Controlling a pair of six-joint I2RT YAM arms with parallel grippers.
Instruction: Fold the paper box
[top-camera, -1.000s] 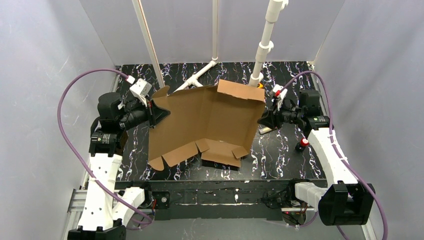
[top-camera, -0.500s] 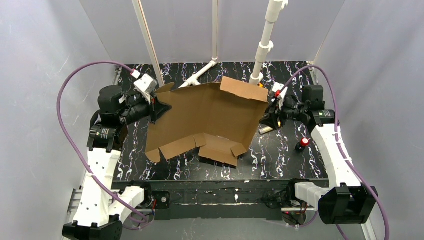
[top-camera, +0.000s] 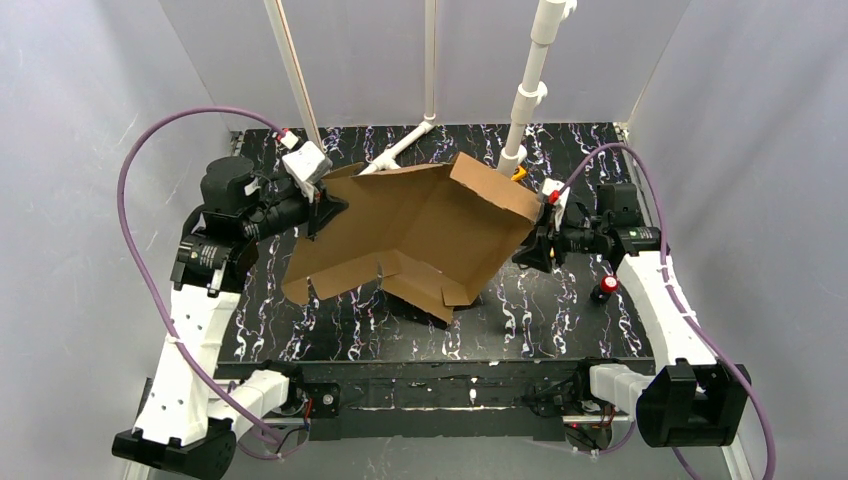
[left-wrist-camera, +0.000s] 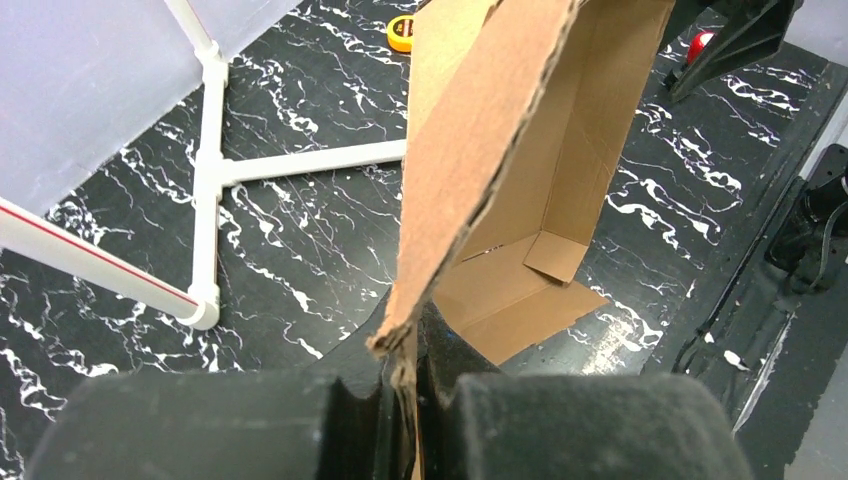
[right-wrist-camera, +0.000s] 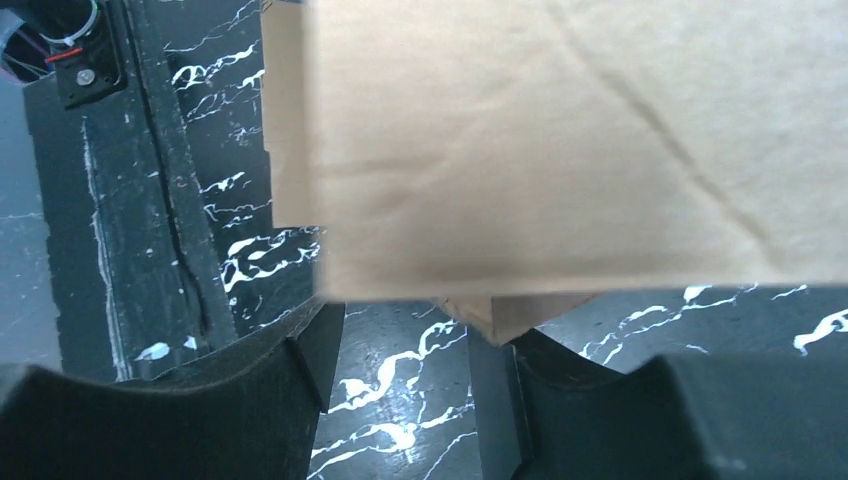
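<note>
Cardboard at mid-frame: I see the paper box (top-camera: 420, 225) tilted up over the black marbled table (top-camera: 560, 320), its left edge pinched tight in my left gripper (top-camera: 328, 212), while at centre right my right gripper (top-camera: 527, 250) has its 2 fingers apart, the box's corner just before them.
</note>
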